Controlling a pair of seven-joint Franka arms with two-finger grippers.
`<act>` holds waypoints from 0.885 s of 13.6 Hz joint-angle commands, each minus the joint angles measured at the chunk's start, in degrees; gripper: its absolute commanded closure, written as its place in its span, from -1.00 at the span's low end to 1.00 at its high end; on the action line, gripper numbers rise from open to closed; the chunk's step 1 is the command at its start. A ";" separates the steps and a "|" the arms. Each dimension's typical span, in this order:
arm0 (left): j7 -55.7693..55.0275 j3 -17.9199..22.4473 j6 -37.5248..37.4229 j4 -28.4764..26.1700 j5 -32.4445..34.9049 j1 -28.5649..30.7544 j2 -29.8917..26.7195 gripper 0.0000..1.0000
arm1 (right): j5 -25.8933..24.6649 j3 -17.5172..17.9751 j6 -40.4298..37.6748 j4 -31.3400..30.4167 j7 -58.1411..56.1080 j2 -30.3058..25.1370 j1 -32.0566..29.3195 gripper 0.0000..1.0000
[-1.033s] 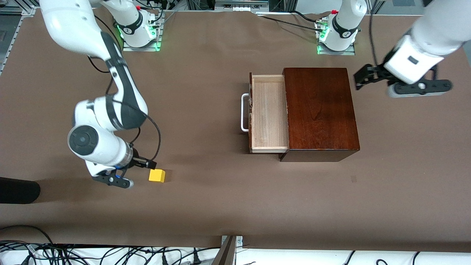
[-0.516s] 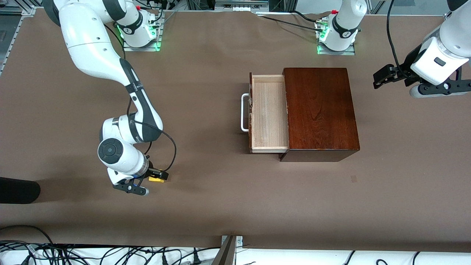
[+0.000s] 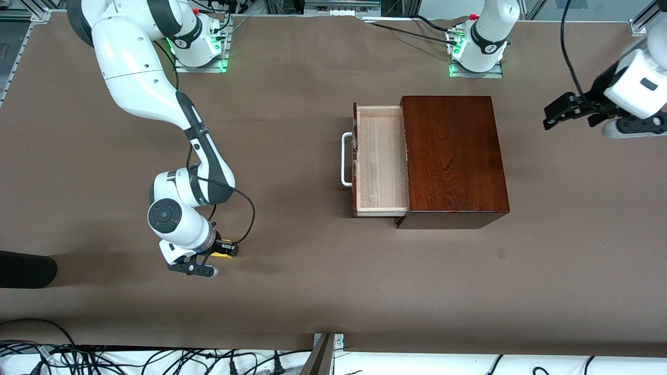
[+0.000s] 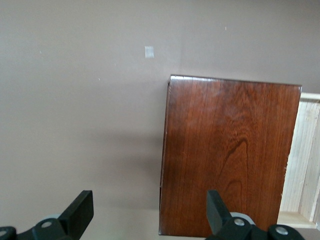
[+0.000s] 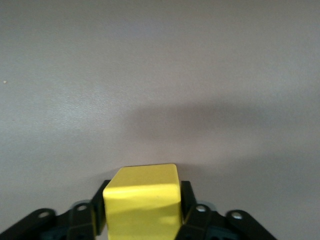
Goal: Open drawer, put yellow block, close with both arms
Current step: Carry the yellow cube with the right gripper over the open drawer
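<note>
The yellow block [image 3: 221, 254] sits between the fingers of my right gripper [image 3: 225, 249], down at the table surface, nearer the front camera than the box and toward the right arm's end. In the right wrist view the yellow block [image 5: 142, 197] fills the gap of the right gripper [image 5: 143, 205], which is shut on it. The drawer [image 3: 380, 161] stands pulled out of the dark wooden box [image 3: 453, 156], its pale tray empty and its white handle [image 3: 345, 159] facing the right arm's end. My left gripper [image 3: 556, 112] hangs open in the air past the box at the left arm's end. It is seen as the left gripper [image 4: 150, 212] above the box [image 4: 230, 155].
A dark rounded object [image 3: 26, 268] lies at the table's edge at the right arm's end. A small pale mark [image 3: 500, 253] is on the brown cover, nearer the camera than the box. Cables run along the near edge [image 3: 156, 359].
My right gripper moved over the yellow block and shut on it. The left arm drew away from the box toward its own end of the table, fingers still open.
</note>
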 commanded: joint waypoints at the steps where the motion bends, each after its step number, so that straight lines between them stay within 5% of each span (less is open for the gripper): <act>1: 1.99 -0.30 -0.30 4.79 -1.33 2.90 1.74 -1.00 | -0.06 0.00 -1.57 1.49 -2.13 -1.04 -0.24 1.00; 8: 1.90 -0.56 2.69 5.24 -0.98 2.46 3.16 -1.00 | 0.64 0.35 -33.79 1.58 -1.88 -21.76 0.29 1.00; 12: 1.29 -1.70 2.69 5.24 0.33 2.02 4.47 -1.00 | 1.70 6.39 -46.56 1.40 13.89 -28.99 1.08 1.00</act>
